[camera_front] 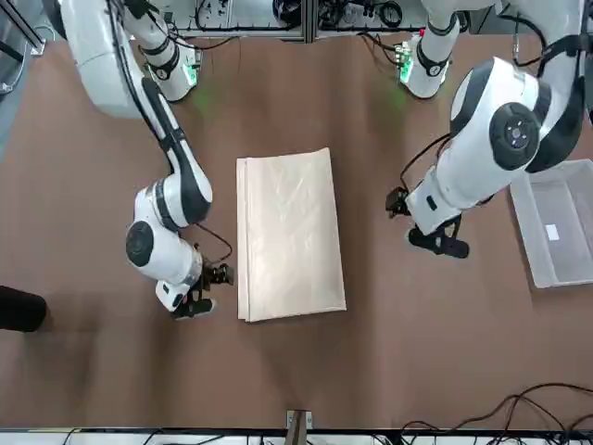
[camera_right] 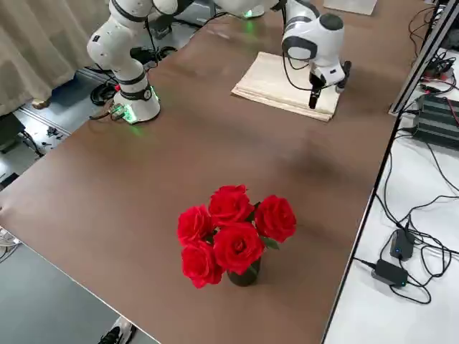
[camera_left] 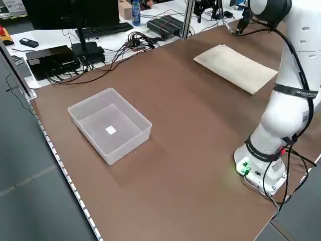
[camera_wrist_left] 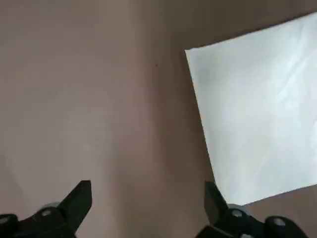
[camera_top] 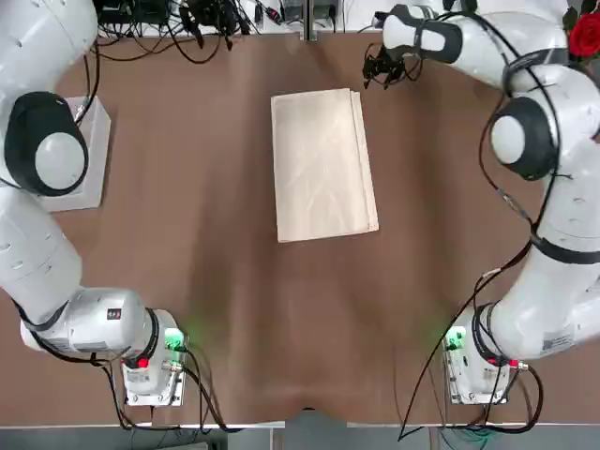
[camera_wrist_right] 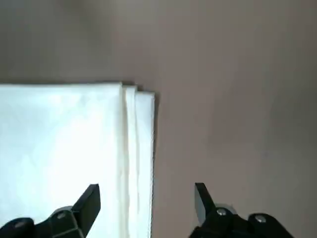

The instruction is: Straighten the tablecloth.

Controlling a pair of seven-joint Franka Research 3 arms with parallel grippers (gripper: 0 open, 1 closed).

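- Your clear plastic bin (camera_front: 556, 224) sits at the right edge of the front view, only a white label (camera_front: 552, 232) inside.
- Your tablecloth (camera_front: 287, 236) lies folded at the front view's centre.
- Your left gripper (camera_front: 424, 227), spread open, hovers right of it.
- Your right gripper (camera_front: 214, 290), also open, hangs beside its left edge, angled downward.

Smooth, faintly creased cream cloth (camera_top: 323, 167); translucent plastic bin (camera_left: 110, 125).
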